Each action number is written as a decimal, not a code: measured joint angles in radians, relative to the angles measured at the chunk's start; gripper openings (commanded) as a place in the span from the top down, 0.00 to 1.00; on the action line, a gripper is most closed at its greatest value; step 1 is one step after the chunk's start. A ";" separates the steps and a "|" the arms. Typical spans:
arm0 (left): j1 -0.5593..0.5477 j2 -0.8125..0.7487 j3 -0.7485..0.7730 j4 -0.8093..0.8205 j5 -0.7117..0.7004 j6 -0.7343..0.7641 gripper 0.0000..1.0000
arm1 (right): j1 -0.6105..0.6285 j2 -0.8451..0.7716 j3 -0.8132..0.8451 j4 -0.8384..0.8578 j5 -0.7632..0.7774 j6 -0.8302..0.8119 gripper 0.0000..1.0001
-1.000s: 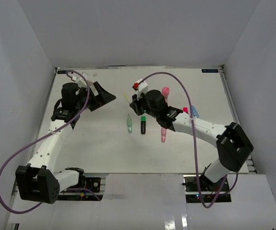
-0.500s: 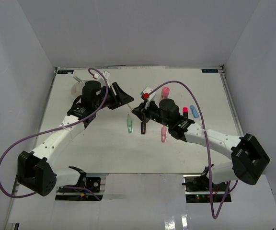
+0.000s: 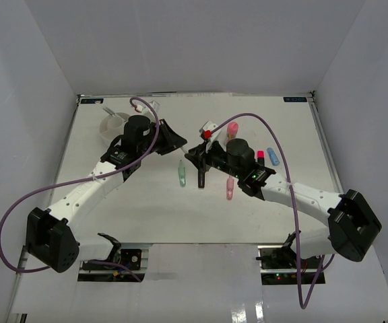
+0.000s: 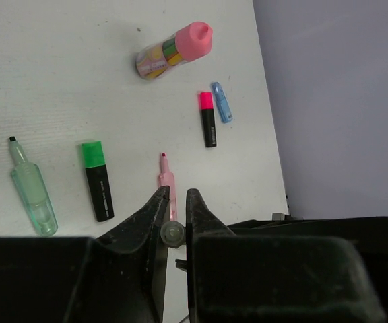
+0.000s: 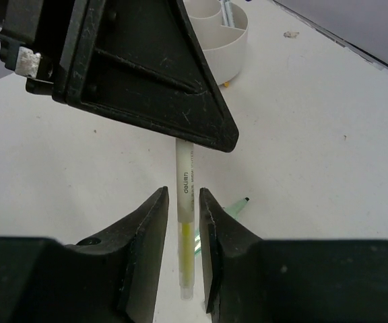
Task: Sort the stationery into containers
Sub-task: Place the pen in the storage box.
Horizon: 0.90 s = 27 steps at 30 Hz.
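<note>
A thin white pen with yellow ink point(image 5: 185, 202) hangs in the air between both grippers. My left gripper point(image 4: 177, 195) is shut on one end of it, and the pen's butt point(image 4: 172, 233) shows end-on between the jaws. My right gripper point(image 5: 182, 195) stands round the pen's other end, open, with a narrow gap on each side. The two grippers meet above the middle of the table, left gripper point(image 3: 176, 142) and right gripper point(image 3: 195, 156). The round white container point(image 3: 111, 126) stands at the back left, with inner walls and a pen in it point(image 5: 217, 27).
On the table lie a pale green marker point(image 4: 32, 192), a green-capped black marker point(image 4: 98, 180), a pink marker point(image 4: 167, 182), a pink-capped black marker point(image 4: 208, 120), a blue cap-like piece point(image 4: 221, 111) and a pink-capped tube point(image 4: 174, 50). White walls enclose the table.
My left arm swung from the back left to the middle and its jaws closed on the pen. My right gripper, shut on the pen before, has eased apart.
</note>
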 measured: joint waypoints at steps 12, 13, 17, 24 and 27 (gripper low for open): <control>-0.001 0.013 0.063 -0.031 -0.234 0.118 0.96 | -0.007 -0.048 -0.053 -0.021 0.090 -0.027 0.07; 0.001 0.023 0.083 -0.030 -0.271 0.138 0.96 | -0.008 -0.060 -0.067 -0.028 0.102 -0.031 0.02; 0.043 0.078 0.172 -0.025 -0.400 0.233 0.96 | -0.008 -0.132 -0.151 -0.048 0.163 -0.048 0.10; 0.248 0.196 0.278 0.033 -0.506 0.330 0.94 | -0.013 -0.222 -0.320 -0.047 0.255 -0.049 0.10; 0.330 0.245 0.303 0.066 -0.529 0.358 0.93 | -0.014 -0.225 -0.365 -0.029 0.280 -0.048 0.10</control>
